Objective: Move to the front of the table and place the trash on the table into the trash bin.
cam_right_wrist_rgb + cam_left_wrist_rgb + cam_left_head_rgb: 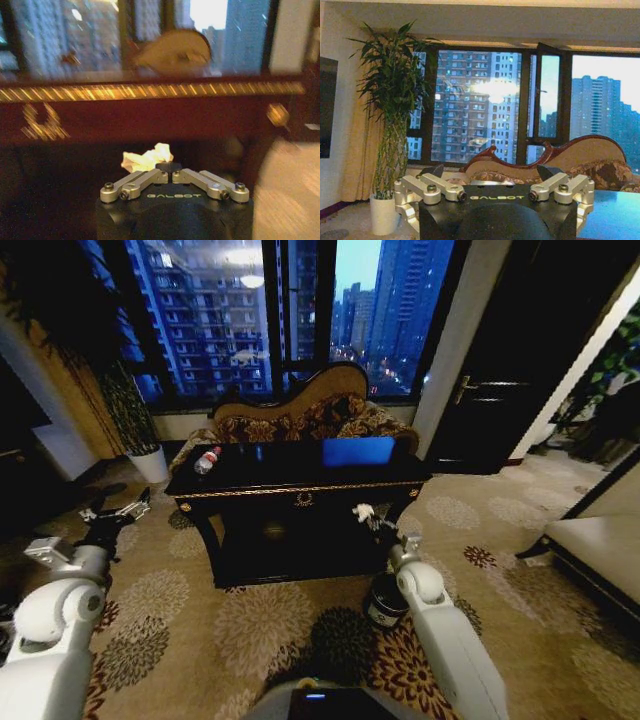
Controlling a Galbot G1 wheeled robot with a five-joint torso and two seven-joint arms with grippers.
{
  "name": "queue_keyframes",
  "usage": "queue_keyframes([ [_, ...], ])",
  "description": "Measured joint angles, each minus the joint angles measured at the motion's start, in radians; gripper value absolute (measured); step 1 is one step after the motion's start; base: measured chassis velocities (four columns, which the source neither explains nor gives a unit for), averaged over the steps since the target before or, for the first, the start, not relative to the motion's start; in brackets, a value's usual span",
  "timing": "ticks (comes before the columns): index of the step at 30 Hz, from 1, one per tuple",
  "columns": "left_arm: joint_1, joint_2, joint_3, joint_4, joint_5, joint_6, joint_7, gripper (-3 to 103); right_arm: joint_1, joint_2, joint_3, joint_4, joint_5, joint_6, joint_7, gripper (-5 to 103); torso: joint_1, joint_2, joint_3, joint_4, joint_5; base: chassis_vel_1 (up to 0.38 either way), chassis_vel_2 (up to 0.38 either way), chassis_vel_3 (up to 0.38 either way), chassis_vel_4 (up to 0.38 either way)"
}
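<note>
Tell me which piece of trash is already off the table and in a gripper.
The crumpled white paper wad, pinched in the right gripper before the table's front edge. The clear bottle lies on the tabletop's left end.

A crumpled white paper wad (147,159) sits pinched in the right gripper (169,166). Beyond it stands the glossy black table (300,495); the dark round trash bin (384,602) sits below it.

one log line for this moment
right gripper: shut on crumpled white paper wad, above dark round trash bin | left gripper: open, idle | clear plastic bottle: on glossy black table
</note>
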Motion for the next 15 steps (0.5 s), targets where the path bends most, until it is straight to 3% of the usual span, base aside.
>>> queue_keyframes([
  [5,0.000,-0.001,-0.001,0.000,0.000,-0.003,0.001,100,0.045,-0.001,0.030,-0.184,-0.048,0.031,0.000,0,-0.001,0.001,0.000,0.0003,0.0000,0.000,0.000,0.000,0.000],
  [11,0.004,0.005,-0.009,0.004,-0.003,-0.008,0.002,100,0.160,-0.016,0.057,-0.516,-0.217,0.134,0.000,0,0.000,0.000,0.000,0.0002,0.0000,0.000,0.000,0.000,0.000],
  [15,0.005,0.002,-0.009,0.007,-0.003,-0.018,0.003,100,0.192,-0.020,0.067,-0.646,-0.302,0.147,0.000,0,0.000,0.000,0.000,0.0004,0.0000,0.000,0.000,0.000,0.000],
])
